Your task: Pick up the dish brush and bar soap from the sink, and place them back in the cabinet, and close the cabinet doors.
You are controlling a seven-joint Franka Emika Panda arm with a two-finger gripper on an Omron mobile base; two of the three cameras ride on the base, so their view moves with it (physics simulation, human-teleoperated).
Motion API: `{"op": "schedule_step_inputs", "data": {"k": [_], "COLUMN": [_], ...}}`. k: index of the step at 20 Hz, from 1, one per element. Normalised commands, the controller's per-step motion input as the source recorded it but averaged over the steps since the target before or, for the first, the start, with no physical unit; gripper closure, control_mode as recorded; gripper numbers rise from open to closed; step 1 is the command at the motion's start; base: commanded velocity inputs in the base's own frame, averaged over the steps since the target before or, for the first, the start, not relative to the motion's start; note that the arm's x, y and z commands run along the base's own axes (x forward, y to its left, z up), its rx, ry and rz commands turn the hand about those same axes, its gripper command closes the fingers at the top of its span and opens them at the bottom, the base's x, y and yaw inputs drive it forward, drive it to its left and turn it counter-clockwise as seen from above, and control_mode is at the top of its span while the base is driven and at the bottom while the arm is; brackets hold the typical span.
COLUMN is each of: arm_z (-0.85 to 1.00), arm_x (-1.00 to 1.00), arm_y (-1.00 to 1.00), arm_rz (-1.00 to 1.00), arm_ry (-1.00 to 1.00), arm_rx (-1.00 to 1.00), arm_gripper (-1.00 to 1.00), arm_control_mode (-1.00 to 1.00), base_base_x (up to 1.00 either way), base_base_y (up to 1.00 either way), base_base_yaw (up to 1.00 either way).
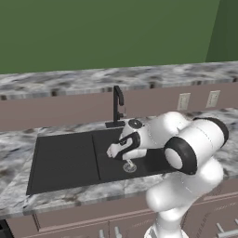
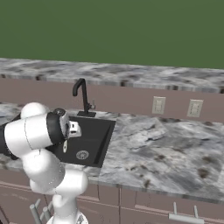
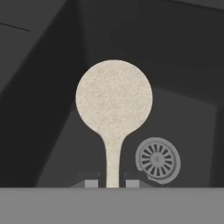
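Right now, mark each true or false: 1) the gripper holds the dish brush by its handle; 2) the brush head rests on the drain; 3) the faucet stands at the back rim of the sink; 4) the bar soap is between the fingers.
1) True: the gripper is shut on the dish brush, pinching its thin handle.
2) False: the drain lies apart from the brush head, beside the handle.
3) True: the faucet rises at the back rim of the sink.
4) False: the brush handle is there.

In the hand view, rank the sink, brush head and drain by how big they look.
1. sink
2. dish brush head, held close to the camera, so it looks oversized
3. drain
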Motion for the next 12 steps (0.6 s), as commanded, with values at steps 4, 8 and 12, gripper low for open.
{"op": "schedule_step_inputs", "data": {"k": [4,8,12], "arm_z": [0.38,0.42,0.5], "arm_x": [-0.32,-0.31,-0.32], "arm_y": [-0.31,-0.26,-0.27], "arm_rz": [0.0,0.0,-0.03], "arm_ry": [0.0,0.0,0.0], "arm_rx": [0.0,0.0,0.0], "arm_gripper": [1.0,1.0,1.0], "arm_control_mode": [-1.0,-1.0,-1.0], "base_base_x": [0.0,0.0,0.0], "base_base_y": [0.0,0.0,0.0], "base_base_yaw": [0.0,0.0,0.0]}}
